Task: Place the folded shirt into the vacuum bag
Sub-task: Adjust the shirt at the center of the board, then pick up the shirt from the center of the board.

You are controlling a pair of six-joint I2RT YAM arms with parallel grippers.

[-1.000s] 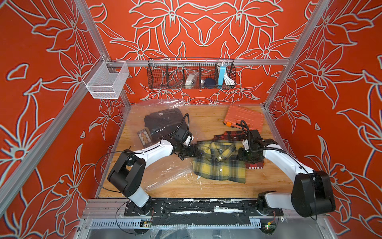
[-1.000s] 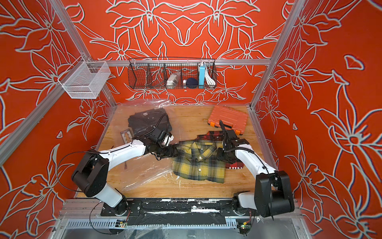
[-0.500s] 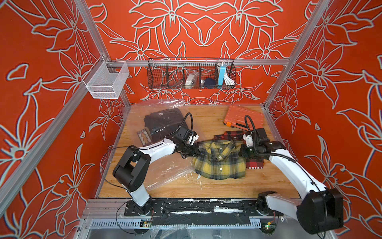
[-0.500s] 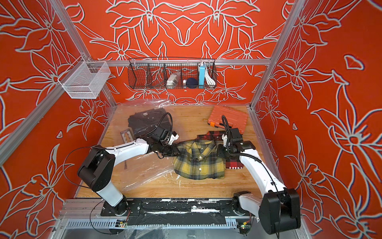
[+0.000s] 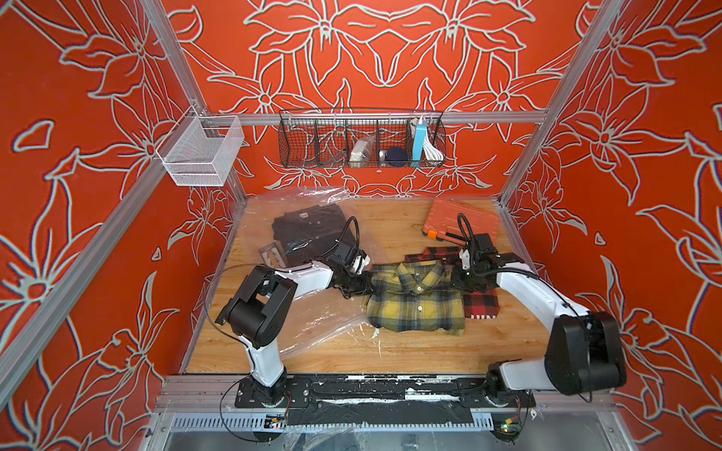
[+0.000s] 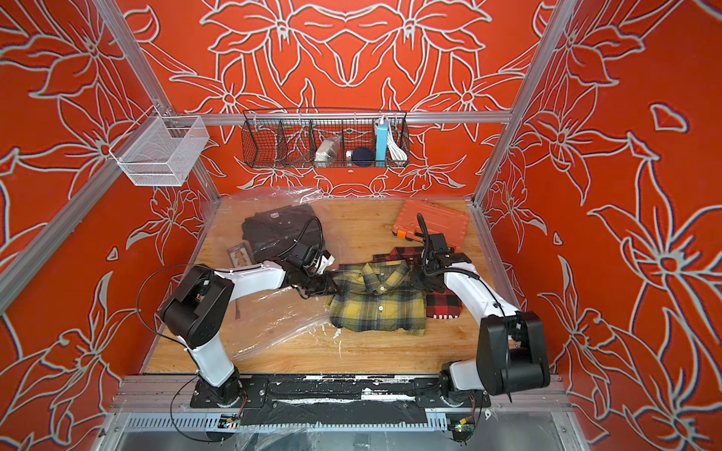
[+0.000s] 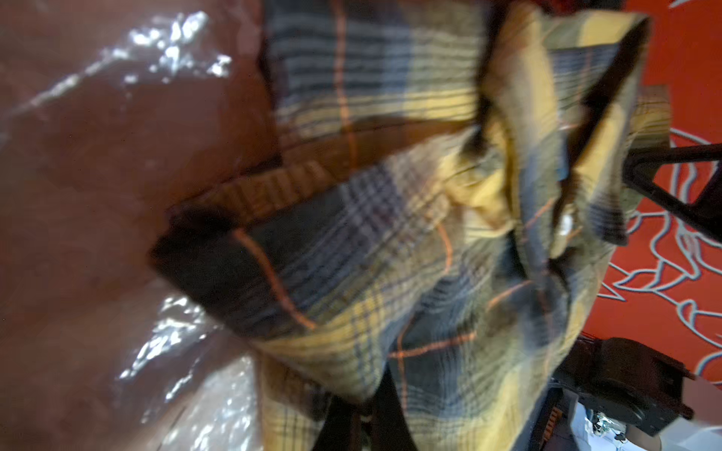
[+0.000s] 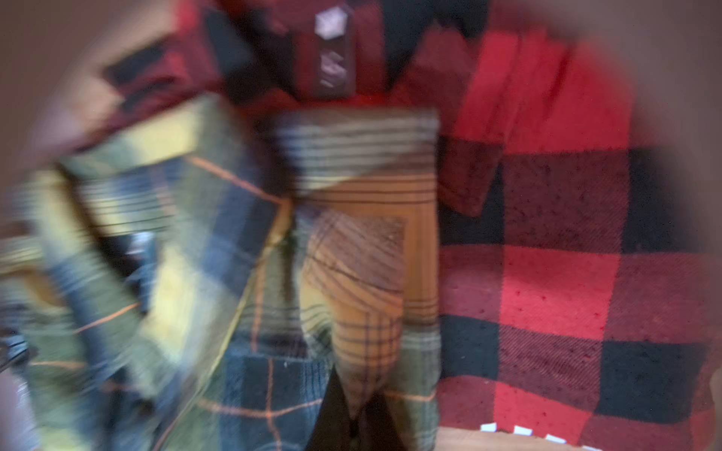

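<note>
Left end effector (image 5: pixel 361 287) clenched on yellow plaid shirt (image 5: pixel 416 308), shoulder edge; right end effector (image 5: pixel 463 283) clenched on opposite shoulder; vacuum bag (image 5: pixel 312 328) just beside.

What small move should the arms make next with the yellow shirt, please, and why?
Probably lift the yellow shirt slightly and ease it toward the robot's left. The left gripper and right gripper look shut on its collar-end corners, it partly overlaps a red shirt, and the clear bag lies beside it on that side; its mouth is hard to make out.
</note>
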